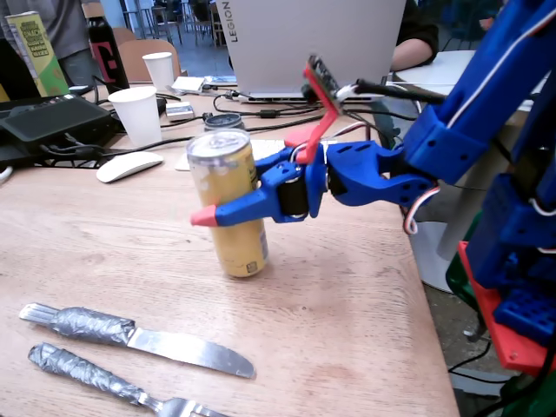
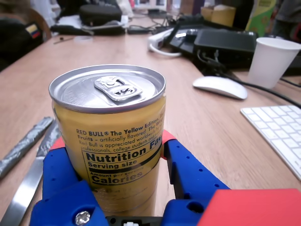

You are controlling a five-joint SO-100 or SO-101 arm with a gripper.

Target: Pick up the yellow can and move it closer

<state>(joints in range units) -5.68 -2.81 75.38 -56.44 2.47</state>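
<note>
In the fixed view the yellow can point(image 1: 228, 201) stands upright on the wooden counter point(image 1: 347, 321), its long axis vertical, its base apparently on the wood. The blue gripper point(image 1: 228, 201) reaches in from the right and meets it at about mid-height: one red-tipped finger point(image 1: 228, 211) crosses the front of the can, the other is hidden behind it. The fingers lie roughly level, across the can's axis — a sideways hold. There is only the one arm, so the can lies straight ahead of the gripper, between its jaws. The arm's base is at the right, so "closer" likely means drawing the can toward that edge, where the wood is bare. In front lie a knife point(image 1: 139, 334) and a fork point(image 1: 104, 378), their handles wrapped in grey tape, well apart from the can. Behind stand two white paper cups point(image 1: 137, 115), a white mouse point(image 1: 128, 165), a laptop point(image 1: 304, 43) and cables.

In the wrist view the can point(image 2: 115, 141) fills the middle, silver top and pull tab facing up. A blue finger point(image 2: 188, 169) presses its right side and the other finger its left, no gap showing on either, so I judge the gripper clenched on the can. Beyond it the wood runs clear to a mouse point(image 2: 220, 87), a keyboard point(image 2: 277, 129) and a cup point(image 2: 272, 61) at the right — none in the way of a pull back.
</note>
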